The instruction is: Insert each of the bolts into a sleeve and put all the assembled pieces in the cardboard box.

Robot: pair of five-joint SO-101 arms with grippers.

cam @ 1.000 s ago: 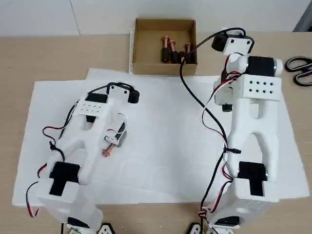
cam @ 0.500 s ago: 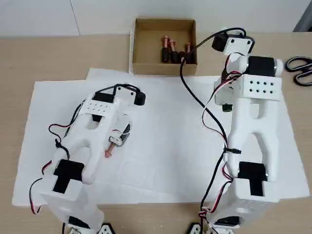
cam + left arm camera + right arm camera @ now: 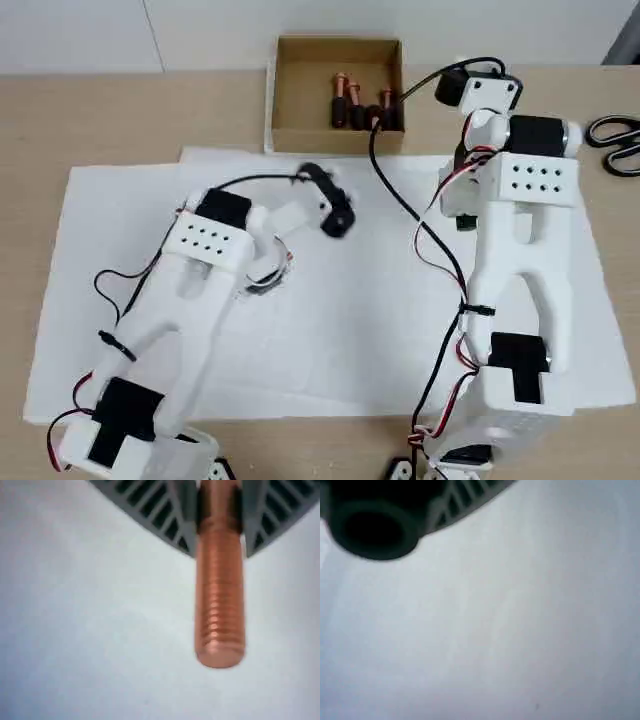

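Observation:
A copper bolt (image 3: 220,610) hangs threaded end down over the white sheet (image 3: 350,330), its upper part clamped between the grey fingers (image 3: 150,505) of my left gripper (image 3: 220,550). In the high view the left gripper (image 3: 272,268) is over the middle-left of the sheet. My right gripper (image 3: 463,215) is at the sheet's far right, shut on a black sleeve (image 3: 370,527) whose open bore faces the camera. The cardboard box (image 3: 290,90) stands at the back with three bolt-and-sleeve pieces (image 3: 357,103) in its right half.
Black scissors (image 3: 615,140) lie on the wooden table at the right edge. A black cable (image 3: 400,205) runs from the right arm across the sheet's right side. The sheet between the two arms is bare.
My left arm has swung forward and to the right with the bolt, and its wrist has turned. The right arm has kept still.

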